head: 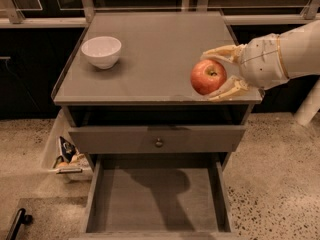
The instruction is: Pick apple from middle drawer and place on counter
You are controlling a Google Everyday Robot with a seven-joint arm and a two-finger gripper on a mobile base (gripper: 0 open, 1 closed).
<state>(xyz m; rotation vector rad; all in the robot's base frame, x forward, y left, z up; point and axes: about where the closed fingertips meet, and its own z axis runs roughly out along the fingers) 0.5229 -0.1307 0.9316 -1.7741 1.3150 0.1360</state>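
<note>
Counter (pixel 160 49) grey, white bowl (pixel 101 51) toward its back; your gripper (pixel 207 77), fingers (pixel 222 51) closed round apple (pixel 208 77), over front corner (not touching surface). Middle drawer (pixel 157 196) pulled out below; speckled floor (pixel 280 174).

Working off one camera only. It is sitting high in front of the cabinet (pixel 115 140), close in, facing forward and tilting down. I am seeing the whole counter (pixel 160 49), the open middle drawer (pixel 155 204) below, floor (pixel 280 174) at both sides. The gripper (pixel 216 74) is showing at frame right, over the counter's front right corner, clasping the apple (pixel 206 78).
</note>
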